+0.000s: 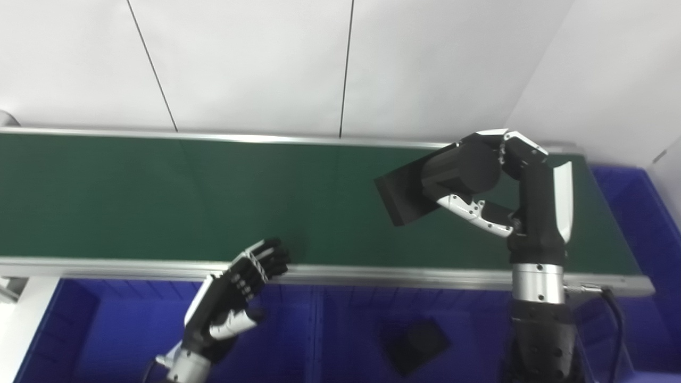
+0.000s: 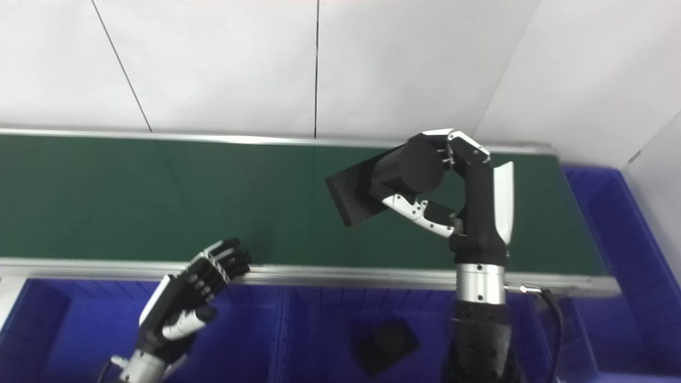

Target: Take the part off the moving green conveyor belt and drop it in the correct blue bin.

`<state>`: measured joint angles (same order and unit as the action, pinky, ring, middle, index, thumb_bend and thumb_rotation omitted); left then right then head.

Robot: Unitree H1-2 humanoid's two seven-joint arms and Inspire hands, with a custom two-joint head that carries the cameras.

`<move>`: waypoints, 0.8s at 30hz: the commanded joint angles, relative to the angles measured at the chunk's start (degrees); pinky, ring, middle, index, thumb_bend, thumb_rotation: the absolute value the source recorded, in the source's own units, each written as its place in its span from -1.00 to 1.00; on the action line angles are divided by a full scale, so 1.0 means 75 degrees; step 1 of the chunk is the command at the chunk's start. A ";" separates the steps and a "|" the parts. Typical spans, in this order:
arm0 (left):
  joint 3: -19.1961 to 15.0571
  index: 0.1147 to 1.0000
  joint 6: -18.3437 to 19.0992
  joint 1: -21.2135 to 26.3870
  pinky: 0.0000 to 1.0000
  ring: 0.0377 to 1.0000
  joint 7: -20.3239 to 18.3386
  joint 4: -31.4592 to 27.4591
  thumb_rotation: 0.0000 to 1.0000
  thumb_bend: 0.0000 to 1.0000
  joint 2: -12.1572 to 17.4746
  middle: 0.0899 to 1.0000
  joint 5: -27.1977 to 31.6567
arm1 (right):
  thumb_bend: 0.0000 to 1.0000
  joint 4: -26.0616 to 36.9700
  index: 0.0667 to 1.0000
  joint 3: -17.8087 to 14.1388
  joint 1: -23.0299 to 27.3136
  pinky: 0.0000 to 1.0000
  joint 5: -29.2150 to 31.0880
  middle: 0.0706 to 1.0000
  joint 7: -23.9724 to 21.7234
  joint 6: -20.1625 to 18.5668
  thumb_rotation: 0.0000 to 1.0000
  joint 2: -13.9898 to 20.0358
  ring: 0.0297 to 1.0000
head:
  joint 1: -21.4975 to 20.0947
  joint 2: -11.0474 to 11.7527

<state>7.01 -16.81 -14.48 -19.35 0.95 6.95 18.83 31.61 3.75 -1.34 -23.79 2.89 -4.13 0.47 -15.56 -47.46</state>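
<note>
the right hand (image 1: 497, 181) was raised above the right part of the green conveyor belt (image 1: 159, 197), its fingers (image 1: 518, 146) curled over the top of a black part (image 1: 441, 178) and its thumb (image 1: 473, 213) pressed in from below, so the part was clamped between them and lifted clear of the belt surface. the part looked like a dark cylinder joined to a flat square plate, with the plate tilted and pointing toward the left side of the picture. the right arm rose nearly straight up from the bottom edge, crossing the near metal rail (image 1: 372, 274) of the belt. the left hand (image 2: 191, 298) hovered low on the left, in front of the near rail, holding nothing, its fingers loosely spread and their tips (image 2: 234, 260) reaching up to about the rail's edge; whether they touched the rail could not be told. below the rail ran a row of blue bins: a left bin (image 1: 122, 324) behind the left hand, and a middle bin (image 1: 351, 330) that held another black part (image 1: 415, 343) lying flat on its floor, just left of the right forearm. a further blue bin (image 1: 638, 213) stood at the right end of the belt. the belt itself carried no other object in view. behind it stood a white panelled wall (image 1: 255, 64).
</note>
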 commanded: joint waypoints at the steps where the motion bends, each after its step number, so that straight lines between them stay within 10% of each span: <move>1: -0.0064 0.61 -0.0006 0.0012 0.58 0.54 -0.0101 -0.0374 -0.08 0.86 0.0053 0.53 0.0136 | -0.01 0.0450 -0.09 -0.0088 -0.0243 -0.34 0.0020 0.00 0.0048 -0.0027 -1.00 -0.0076 -0.09 | -0.0020 -0.0092; 14: -0.0301 0.60 0.0654 -0.0106 0.55 0.52 -0.0058 -0.1061 -0.03 0.91 0.0124 0.52 0.0184 | 0.00 0.0532 -0.08 -0.0365 -0.2389 -0.30 -0.0460 -0.04 0.0593 0.0511 -1.00 -0.0369 -0.12 | -0.0350 -0.0521; 24: -0.0436 0.61 0.0829 -0.0155 0.55 0.52 -0.0110 -0.1318 -0.02 0.86 0.0192 0.51 0.0227 | 0.01 -0.1195 -0.11 -0.0551 -0.3080 -0.21 -0.0514 -0.07 0.1612 0.1151 -1.00 -0.0514 -0.10 | -0.0489 -0.0678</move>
<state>4.16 -10.00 -15.81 -19.84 -6.96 7.86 19.55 22.45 0.13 -24.50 -28.13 12.48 0.04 -3.07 -19.25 -52.38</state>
